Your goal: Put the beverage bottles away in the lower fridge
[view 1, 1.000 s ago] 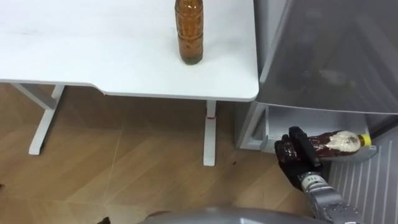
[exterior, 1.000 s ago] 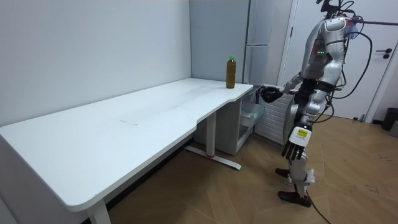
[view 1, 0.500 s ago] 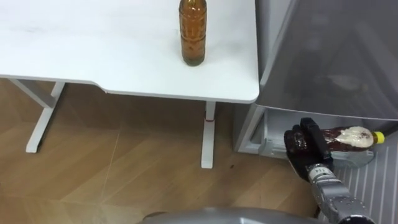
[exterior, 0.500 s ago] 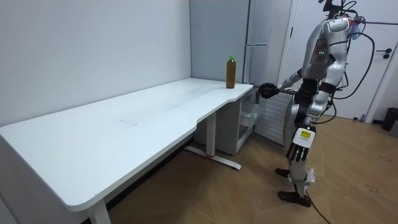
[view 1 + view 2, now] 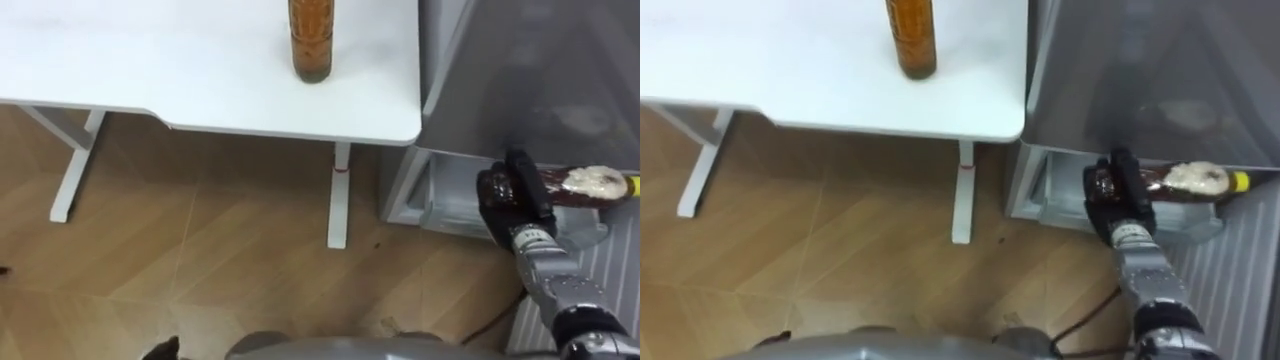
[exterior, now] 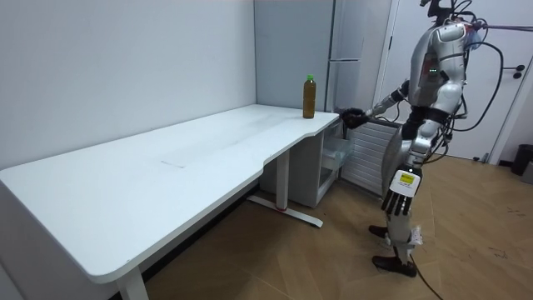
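Observation:
My right hand [image 5: 512,192] is shut on a dark drink bottle [image 5: 592,184] with a pale label and a yellow cap. The bottle lies sideways, cap to the right, in front of the open lower compartment [image 5: 452,197] of the grey fridge [image 5: 520,90]. In the room view the right hand [image 6: 350,116] reaches out to the fridge beside the table corner. A second, amber bottle [image 5: 312,40] stands upright on the white table [image 5: 150,60] near its right edge. My left hand [image 6: 396,197] hangs at my side, fingers relaxed and holding nothing.
The table's rounded corner [image 5: 405,130] sits close to the fridge's left side, with a table leg [image 5: 339,196] below it. A ribbed white panel [image 5: 600,290] stands to the right of the compartment. Wooden floor [image 5: 200,260] lies open under and before the table.
My right hand has lifted the dark bottle and carried it farther in towards the fridge's lower compartment. The amber bottle has stayed put.

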Robot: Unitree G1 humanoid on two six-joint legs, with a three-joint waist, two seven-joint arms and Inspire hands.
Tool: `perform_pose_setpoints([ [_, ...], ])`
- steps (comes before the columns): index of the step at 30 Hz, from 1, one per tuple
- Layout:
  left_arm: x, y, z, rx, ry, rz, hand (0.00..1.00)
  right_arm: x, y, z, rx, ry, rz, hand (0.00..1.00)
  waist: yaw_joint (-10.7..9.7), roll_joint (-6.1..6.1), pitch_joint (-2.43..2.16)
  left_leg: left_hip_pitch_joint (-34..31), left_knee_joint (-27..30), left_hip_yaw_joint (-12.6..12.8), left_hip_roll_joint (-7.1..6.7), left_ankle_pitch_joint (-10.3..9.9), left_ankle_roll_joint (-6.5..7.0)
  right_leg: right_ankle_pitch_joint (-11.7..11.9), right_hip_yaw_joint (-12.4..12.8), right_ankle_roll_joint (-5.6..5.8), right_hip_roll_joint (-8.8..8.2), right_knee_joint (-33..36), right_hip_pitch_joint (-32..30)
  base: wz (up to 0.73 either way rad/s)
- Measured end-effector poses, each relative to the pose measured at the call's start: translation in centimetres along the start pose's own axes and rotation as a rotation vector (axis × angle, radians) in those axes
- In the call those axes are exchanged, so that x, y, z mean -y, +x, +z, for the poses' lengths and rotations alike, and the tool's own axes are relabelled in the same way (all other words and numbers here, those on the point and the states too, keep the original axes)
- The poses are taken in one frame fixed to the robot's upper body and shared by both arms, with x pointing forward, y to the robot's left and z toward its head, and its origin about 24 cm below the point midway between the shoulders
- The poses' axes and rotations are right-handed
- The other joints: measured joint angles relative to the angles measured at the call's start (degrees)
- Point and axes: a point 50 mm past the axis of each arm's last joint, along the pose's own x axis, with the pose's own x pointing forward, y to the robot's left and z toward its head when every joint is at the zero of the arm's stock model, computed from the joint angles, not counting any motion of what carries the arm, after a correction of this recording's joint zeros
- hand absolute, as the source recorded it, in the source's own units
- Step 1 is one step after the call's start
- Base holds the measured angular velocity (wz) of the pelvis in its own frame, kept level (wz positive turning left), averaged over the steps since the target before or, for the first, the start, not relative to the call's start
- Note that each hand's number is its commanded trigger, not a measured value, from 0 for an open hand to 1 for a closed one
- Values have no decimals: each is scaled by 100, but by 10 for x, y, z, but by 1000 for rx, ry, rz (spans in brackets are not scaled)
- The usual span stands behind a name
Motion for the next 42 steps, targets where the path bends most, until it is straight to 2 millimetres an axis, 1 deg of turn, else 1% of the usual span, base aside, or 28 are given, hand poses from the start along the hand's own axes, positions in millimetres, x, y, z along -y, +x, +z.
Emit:
perform_pose_setpoints([
  [2, -1, 1, 8, 16, 1, -5, 0, -6, 4, 2, 6, 9, 4, 100, -24, 2, 4, -229, 118, -2, -19, 3, 7, -19, 7, -21, -38, 133, -248, 0],
  [3, 0, 2, 11, 20, 2, -14, 0, -13, 8, 4, 13, 15, 9, 100, -22, 7, 19, -429, 206, -2, -42, 14, 24, -37, 22, -32, -76, 246, -473, 0],
  [4, 0, 3, 19, 35, 3, -21, 0, -19, 11, 6, 17, 14, 14, 100, -23, 25, 28, -632, 281, -2, -59, 30, 44, -36, 19, -36, -109, 349, -685, 3],
  [6, 0, 4, 29, 56, 1, -30, 0, -24, 15, 9, 20, 5, 5, 100, -5, 43, 43, -862, 353, -9, -89, 66, 63, -27, 10, -50, -154, 468, -926, 6],
  [7, 0, 4, 35, 71, 19, -31, 0, -26, 17, 11, 23, 3, -14, 100, 20, 43, 48, -978, 365, -7, -117, 105, 75, -26, 15, -51, -207, 551, -1072, 8],
  [10, 4, 6, 51, 109, 68, -49, 0, -33, 22, 14, 27, 3, -34, 100, 58, 74, 72, -1250, 374, -7, -159, 199, 95, 7, 32, -64, -267, 616, -1374, 5],
  [11, 5, 6, 52, 109, 77, -52, 0, -34, 22, 14, 25, 2, -34, 100, 67, 80, 77, -1291, 375, -7, -160, 210, 94, 19, 30, -70, -290, 614, -1410, 0],
  [13, 6, 6, 62, 131, 108, -58, 0, -37, 24, 13, 24, 5, -35, 100, 78, 92, 95, -1428, 377, -9, -172, 243, 103, 40, 12, -73, -312, 625, -1546, 0],
  [15, 6, 6, 68, 147, 131, -63, 0, -42, 25, 13, 23, 5, -22, 100, 73, 94, 101, -1605, 434, -7, -176, 247, 109, 61, -4, -76, -319, 652, -1715, 0],
  [17, 5, 6, 77, 165, 137, -64, 0, -48, 27, 14, 23, -9, -11, 100, 78, 63, 133, -1762, 455, 19, -191, 259, 120, 69, 22, -77, -325, 752, -1910, 0],
  [19, 4, 6, 84, 181, 158, -62, 0, -52, 28, 14, 22, -21, -4, 100, 103, 54, 141, -1955, 513, 36, -195, 260, 122, 69, 39, -78, -333, 817, -2110, 0],
  [21, 4, 5, 89, 193, 154, -64, 0, -52, 28, 16, 22, -42, -10, 100, 132, 52, 143, -2070, 523, 36, -202, 260, 122, 69, 38, -78, -336, 826, -2222, 0],
  [23, 4, 5, 91, 203, 162, -63, 0, -53, 28, 20, 24, -83, -22, 100, 175, 52, 144, -2178, 535, 34, -190, 261, 122, 69, 30, -79, -380, 873, -2334, 0],
  [25, 3, 5, 91, 203, 162, -61, 0, -57, 28, 26, 28, -125, -34, 100, 225, 27, 167, -2256, 541, 41, -199, 261, 124, 62, 70, -83, -416, 1007, -2485, -5],
  [26, 3, 5, 91, 202, 162, -61, 0, -58, 28, 27, 30, -130, -35, 100, 237, 24, 170, -2273, 543, 46, -199, 261, 124, 62, 75, -83, -417, 1010, -2503, -6],
  [29, 1, 5, 92, 203, 159, -58, 0, -73, 31, 33, 46, -150, -14, 100, 303, -1, 185, -2405, 573, 117, -195, 261, 124, 65, 116, -87, -406, 1022, -2641, -5],
  [31, 2, 6, 89, 193, 127, -66, 0, -88, 33, 37, 58, -152, 17, 100, 326, -13, 196, -2465, 616, 180, -201, 261, 125, 63, 181, -87, -407, 1066, -2722, -10],
  [32, 1, 6, 89, 193, 128, -65, 0, -93, 33, 38, 61, -151, 24, 100, 326, -22, 202, -2482, 633, 188, -212, 261, 125, 61, 195, -88, -414, 1096, -2753, -6],
  [33, -1, 6, 89, 194, 131, -61, 0, -102, 34, 39, 67, -148, 43, 100, 329, -53, 221, -2525, 645, 195, -253, 262, 126, 41, 200, -94, -427, 1163, -2832, 0],
  [34, -2, 6, 90, 197, 132, -57, 0, -108, 35, 42, 75, -158, 39, 100, 315, -61, 226, -2601, 682, 189, -267, 265, 132, 36, 195, -98, -451, 1219, -2910, 4],
  [37, -2, 6, 90, 193, 136, -57, 0, -116, 35, 47, 90, -159, 34, 100, 321, -64, 228, -2754, 804, 187, -284, 265, 133, 5, 195, -97, -510, 1339, -3061, 7],
  [39, -2, 6, 89, 192, 145, -55, 0, -116, 35, 48, 93, -159, 27, 100, 325, -65, 229, -2771, 821, 187, -286, 265, 133, 5, 196, -97, -517, 1337, -3077, 0],
  [41, -3, 6, 90, 193, 147, -49, 0, -118, 35, 48, 96, -161, 20, 100, 331, -78, 237, -2798, 838, 192, -287, 270, 142, -13, 197, -104, -540, 1366, -3101, 6],
  [42, -4, 6, 90, 195, 148, -38, 0, -121, 35, 49, 99, -163, 18, 100, 321, -101, 243, -2825, 846, 204, -290, 277, 153, -40, 198, -108, -578, 1439, -3153, 8],
])
